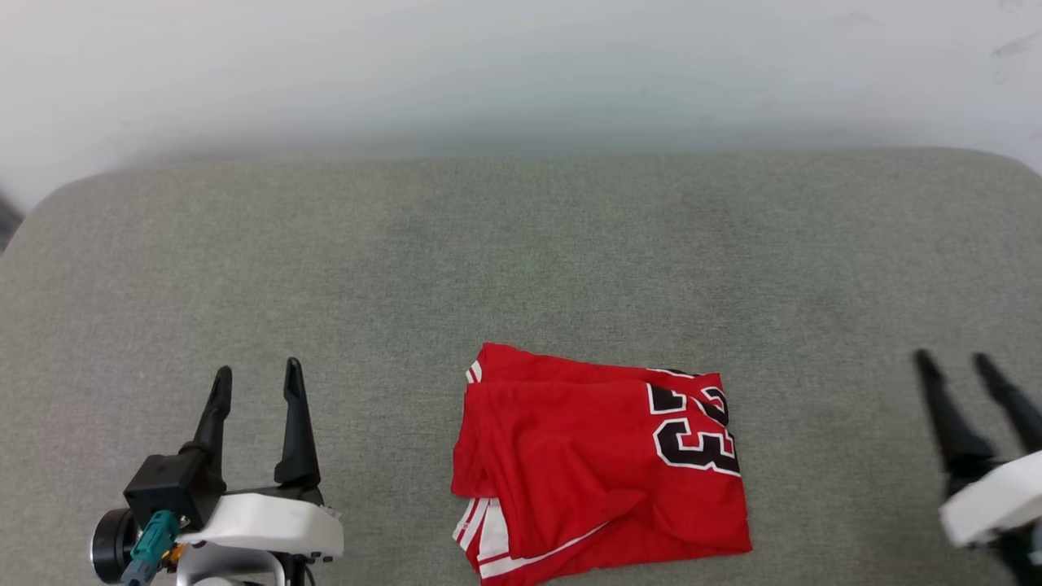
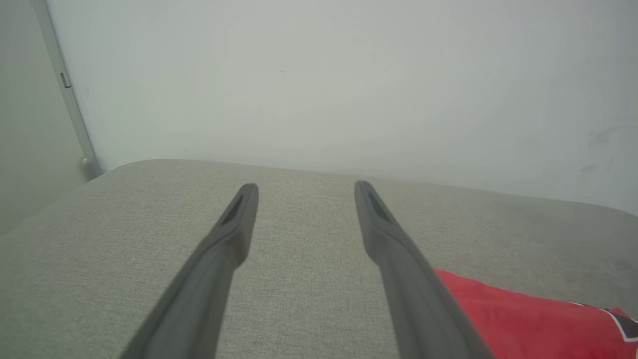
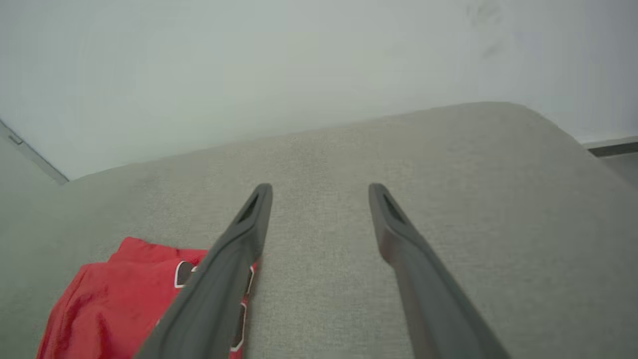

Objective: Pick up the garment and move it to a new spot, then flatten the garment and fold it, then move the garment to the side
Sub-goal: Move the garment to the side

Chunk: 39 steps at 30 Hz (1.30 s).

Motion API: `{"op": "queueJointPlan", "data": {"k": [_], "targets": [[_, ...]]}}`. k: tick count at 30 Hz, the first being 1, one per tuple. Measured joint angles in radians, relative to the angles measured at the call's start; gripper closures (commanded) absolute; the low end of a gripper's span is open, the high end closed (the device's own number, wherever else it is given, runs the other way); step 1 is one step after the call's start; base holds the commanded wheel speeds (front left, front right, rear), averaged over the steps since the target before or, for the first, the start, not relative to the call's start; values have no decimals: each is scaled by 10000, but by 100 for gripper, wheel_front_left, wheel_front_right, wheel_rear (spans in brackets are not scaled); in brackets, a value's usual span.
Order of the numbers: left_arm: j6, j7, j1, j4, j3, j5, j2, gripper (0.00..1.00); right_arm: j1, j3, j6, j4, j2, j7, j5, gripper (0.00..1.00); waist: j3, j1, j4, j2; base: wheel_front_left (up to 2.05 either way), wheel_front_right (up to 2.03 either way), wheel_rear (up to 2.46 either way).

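The garment [image 1: 598,464], a red shirt with a black white-outlined "23" and white striped trim, lies folded into a rough rectangle near the front middle of the grey cushioned surface [image 1: 521,252]. My left gripper [image 1: 256,370] stands open at the lower left, well apart from the garment, nothing between its fingers. At the lower right my right gripper [image 1: 952,358] is open too, apart from the cloth. In the left wrist view the left gripper [image 2: 305,188] has the garment [image 2: 523,319] at its lower right. In the right wrist view the right gripper [image 3: 320,188] has the garment [image 3: 114,294] at its lower left.
A pale wall [image 1: 521,65] rises behind the surface's far edge. The cushion's rounded corners show at the far left [image 1: 57,203] and far right [image 1: 1009,163]. Bare grey fabric stretches beyond and on both sides of the garment.
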Motion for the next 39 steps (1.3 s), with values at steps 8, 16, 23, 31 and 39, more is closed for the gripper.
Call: {"op": "queueJointPlan", "data": {"k": [8, 16, 23, 31, 39], "targets": [[-211, -2, -280, -111, 326, 328, -543, 0, -643, -1446, -2, 1799, -1198, 2148, 2418, 0, 395, 1, 384, 0, 0, 0, 0], [-566, -2, -662, -201, 639, 731, -1041, 0, -1125, -1312, -2, 3496, -639, 5359, 4493, 0, 954, 1, 901, 0, 0, 0, 0], [-920, -2, -985, -157, 780, 1058, -1442, 0, -1978, -897, 6, 4366, 255, 6606, 6485, 0, 1545, 1, 1282, 0, 0, 0, 0], [-1227, -2, -1151, -6, 1014, 1371, -1653, 0, -2370, -303, 10, 4748, 337, 6916, 7461, 100, 1833, 1, 1511, 0, 0, 0, 0], [-1452, -2, -1112, 205, 1227, 1563, -1714, 0, -2332, 830, 0, 4291, -190, 6113, 6381, 100, 1391, 1, 1278, 0, 0, 0, 0]]}}
